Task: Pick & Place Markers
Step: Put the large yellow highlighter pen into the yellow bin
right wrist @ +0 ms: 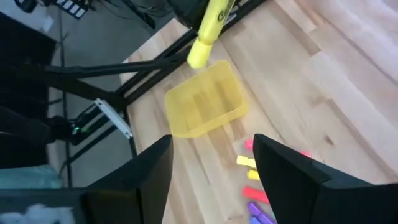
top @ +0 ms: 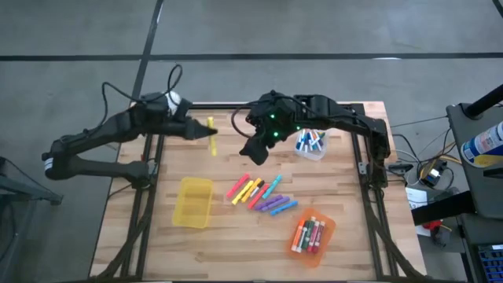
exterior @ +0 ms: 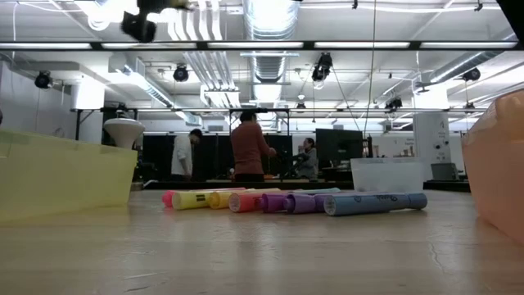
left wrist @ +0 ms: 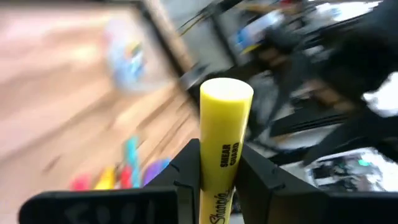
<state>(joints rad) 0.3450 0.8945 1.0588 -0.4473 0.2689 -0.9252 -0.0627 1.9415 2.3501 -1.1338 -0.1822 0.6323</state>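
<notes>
Now my left pincer pinches a yellow marker, its length running toward the yellow bin nearer me; right pincer hangs spread alongside.

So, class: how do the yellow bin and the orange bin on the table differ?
The yellow bin appears empty, while the orange bin holds several markers. The yellow bin lies nearer the left arm's side, the orange bin toward the right arm's side. The yellow bin sits square to the table edge, the orange bin is turned at an angle. Both are small translucent plastic bins resting on the wooden table.
</notes>
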